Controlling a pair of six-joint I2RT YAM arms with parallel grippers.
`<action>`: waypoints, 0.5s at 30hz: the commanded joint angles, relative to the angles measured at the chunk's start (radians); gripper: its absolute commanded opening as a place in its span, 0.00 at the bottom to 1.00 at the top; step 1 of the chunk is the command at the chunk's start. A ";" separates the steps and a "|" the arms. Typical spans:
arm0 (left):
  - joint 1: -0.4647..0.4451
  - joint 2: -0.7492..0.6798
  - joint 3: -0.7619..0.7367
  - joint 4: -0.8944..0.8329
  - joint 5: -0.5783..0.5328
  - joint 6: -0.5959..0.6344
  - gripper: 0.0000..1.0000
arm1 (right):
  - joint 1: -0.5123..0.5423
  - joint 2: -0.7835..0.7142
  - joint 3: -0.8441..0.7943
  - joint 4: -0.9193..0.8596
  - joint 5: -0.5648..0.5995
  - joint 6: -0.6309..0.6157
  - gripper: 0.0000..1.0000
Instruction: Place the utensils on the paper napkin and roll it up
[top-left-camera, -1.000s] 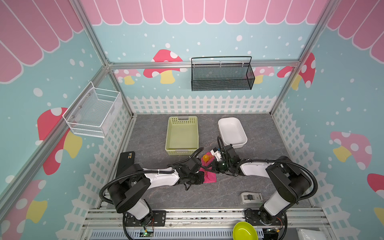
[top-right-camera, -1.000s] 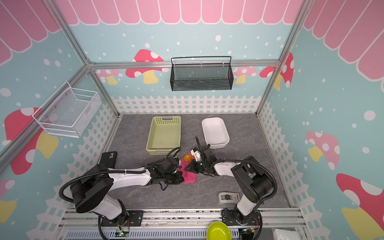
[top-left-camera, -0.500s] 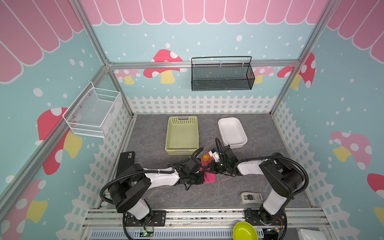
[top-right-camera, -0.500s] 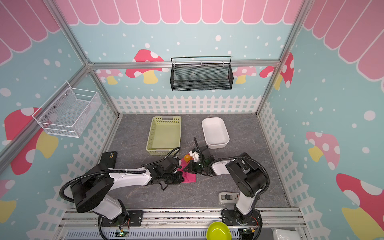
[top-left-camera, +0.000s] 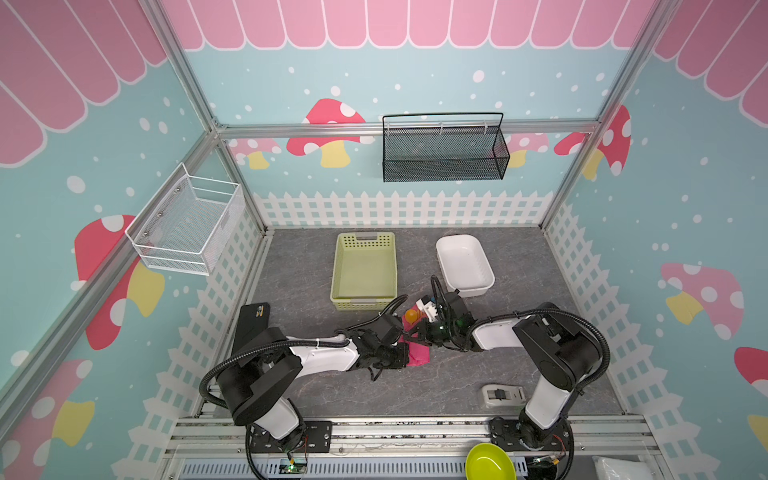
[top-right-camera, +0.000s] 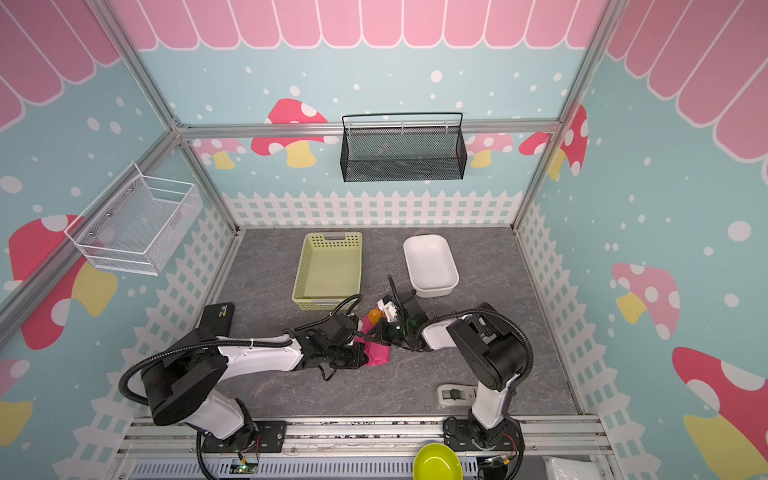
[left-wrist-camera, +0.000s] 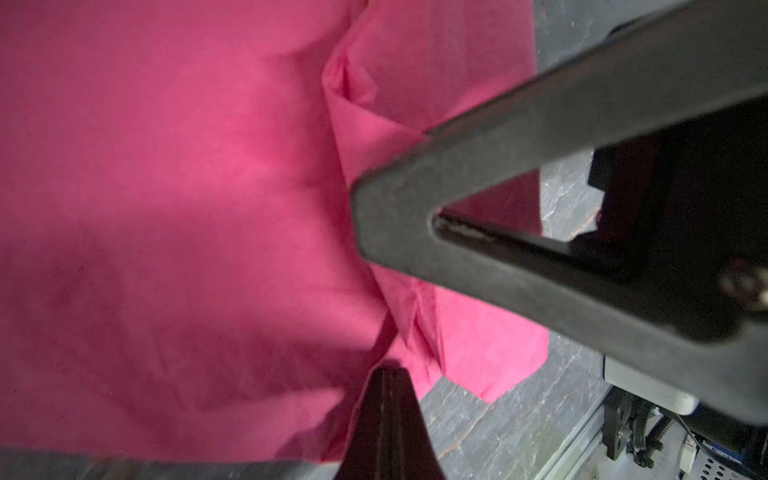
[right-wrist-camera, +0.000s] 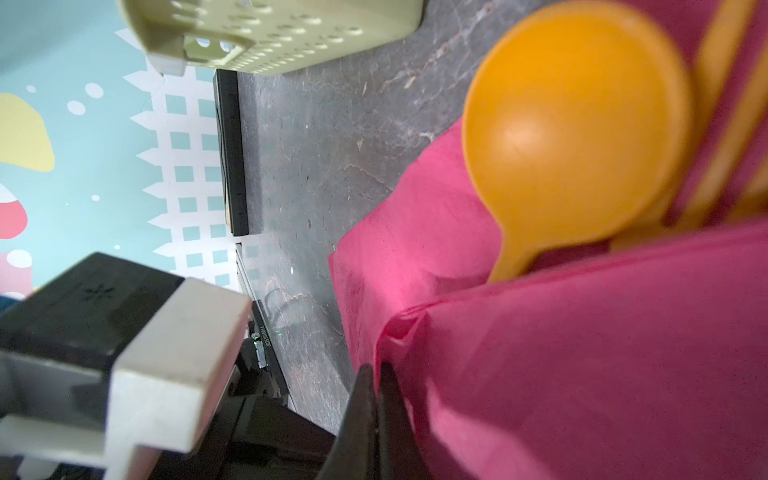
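Observation:
The magenta paper napkin (top-left-camera: 417, 354) (top-right-camera: 378, 354) lies crumpled at the table's front middle, folded over the orange utensils. Only the spoon's round bowl (top-left-camera: 411, 315) (right-wrist-camera: 573, 124) sticks out at the far end, with blurred orange strips (right-wrist-camera: 721, 104) of other utensils beside it. My left gripper (top-left-camera: 400, 353) (left-wrist-camera: 388, 370) is shut, pinching a fold of the napkin (left-wrist-camera: 187, 208) at its near left side. My right gripper (top-left-camera: 420, 332) (right-wrist-camera: 376, 370) is shut on the napkin's edge (right-wrist-camera: 582, 353) from the right. Its grey finger (left-wrist-camera: 540, 137) lies across the napkin in the left wrist view.
A pale green basket (top-left-camera: 364, 270) stands just behind the napkin, with a white tub (top-left-camera: 464, 266) to its right. A black flat device (top-left-camera: 253, 316) lies front left and a small grey device (top-left-camera: 500, 395) front right. A lime bowl (top-left-camera: 489, 463) sits below the front rail.
The right arm's elbow has swung slightly toward the middle. Both grippers stay shut at the napkin, almost in the same place.

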 joint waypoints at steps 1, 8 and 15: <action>0.004 0.019 -0.010 0.012 0.007 -0.014 0.04 | 0.012 0.028 -0.012 0.030 -0.005 0.016 0.03; 0.004 -0.016 -0.018 -0.004 -0.022 -0.016 0.04 | 0.014 0.050 -0.021 0.030 -0.002 0.015 0.08; 0.050 -0.137 -0.038 -0.089 -0.097 0.003 0.07 | 0.013 0.058 -0.022 0.029 -0.003 0.013 0.19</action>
